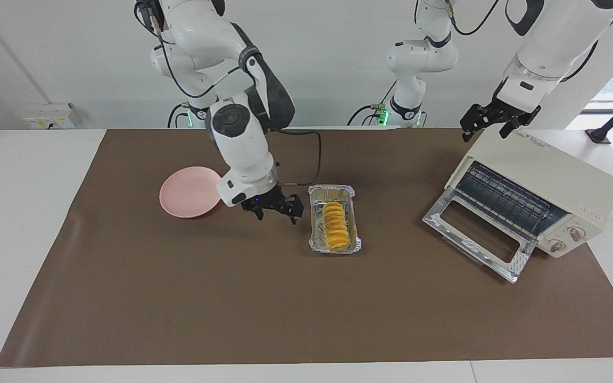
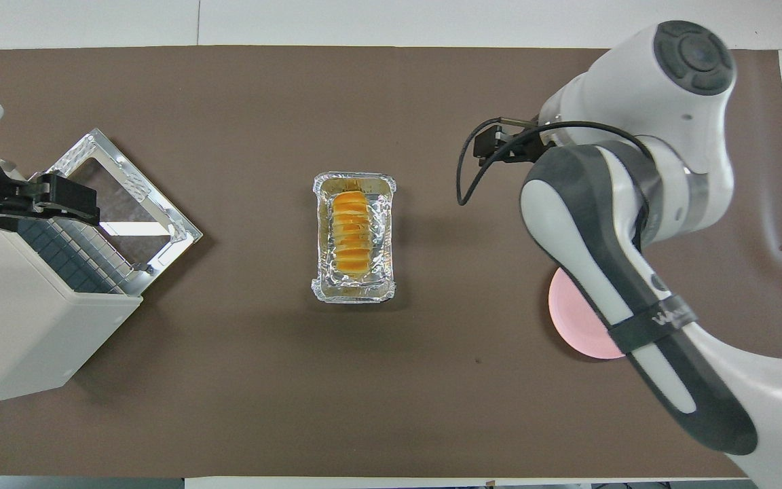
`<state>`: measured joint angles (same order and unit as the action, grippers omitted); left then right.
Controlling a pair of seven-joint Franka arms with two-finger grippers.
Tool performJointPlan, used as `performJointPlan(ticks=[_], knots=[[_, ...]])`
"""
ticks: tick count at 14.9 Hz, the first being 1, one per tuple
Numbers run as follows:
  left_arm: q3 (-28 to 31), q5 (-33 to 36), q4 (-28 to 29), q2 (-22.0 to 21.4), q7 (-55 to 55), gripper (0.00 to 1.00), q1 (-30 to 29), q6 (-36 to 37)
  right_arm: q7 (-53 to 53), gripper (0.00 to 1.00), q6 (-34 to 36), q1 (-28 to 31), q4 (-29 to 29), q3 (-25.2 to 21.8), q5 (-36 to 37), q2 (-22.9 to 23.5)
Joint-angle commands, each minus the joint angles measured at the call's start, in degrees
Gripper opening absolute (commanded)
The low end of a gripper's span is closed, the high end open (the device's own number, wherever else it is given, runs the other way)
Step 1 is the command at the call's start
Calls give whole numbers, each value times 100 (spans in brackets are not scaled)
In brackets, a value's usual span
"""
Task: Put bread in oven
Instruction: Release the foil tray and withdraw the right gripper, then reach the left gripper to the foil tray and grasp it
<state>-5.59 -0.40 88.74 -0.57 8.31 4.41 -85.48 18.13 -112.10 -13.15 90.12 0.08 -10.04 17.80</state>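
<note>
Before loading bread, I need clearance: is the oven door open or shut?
Open: the oven door lies folded down, rack exposed.

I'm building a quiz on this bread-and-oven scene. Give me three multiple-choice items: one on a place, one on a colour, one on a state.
1. Where is the bread?
A in the foil tray
B on the plate
C in the oven

2. What colour is the plate?
A blue
B pink
C green

3. How is the oven door?
A shut
B missing
C dropped open

Key: 1 A, the loaf lies inside the tray's walls; 2 B, the round plate is pink; 3 C, the glass door lies down on the mat.
</note>
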Motion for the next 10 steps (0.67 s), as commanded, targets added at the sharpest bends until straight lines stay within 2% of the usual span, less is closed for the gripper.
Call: performJointPlan(ticks=[1, 3, 5, 6, 8, 10], knots=[[14, -109, 153, -136, 21, 100, 280, -266, -1011, 100, 380, 627, 137, 71, -85, -302], [-21, -110, 170, -92, 144, 100, 472, -853, -1520, 100, 775, 970, 137, 63, -15, -478], [-30, -267, -101, 135, 162, 100, 631, -804, -2231, 100, 1154, 1322, 137, 63, 2, -662], [-30, -399, -477, 519, 206, 100, 840, -568, -2540, 100, 1294, 1463, 137, 63, 63, -724], [-4, -382, -1591, 1459, 818, 100, 1359, -198, -2945, 100, 1515, 1656, 137, 63, 326, -882], [75, -173, -2367, 2391, 1696, 100, 2095, -196, -3157, 100, 1778, 1719, 137, 63, 573, -1084]])
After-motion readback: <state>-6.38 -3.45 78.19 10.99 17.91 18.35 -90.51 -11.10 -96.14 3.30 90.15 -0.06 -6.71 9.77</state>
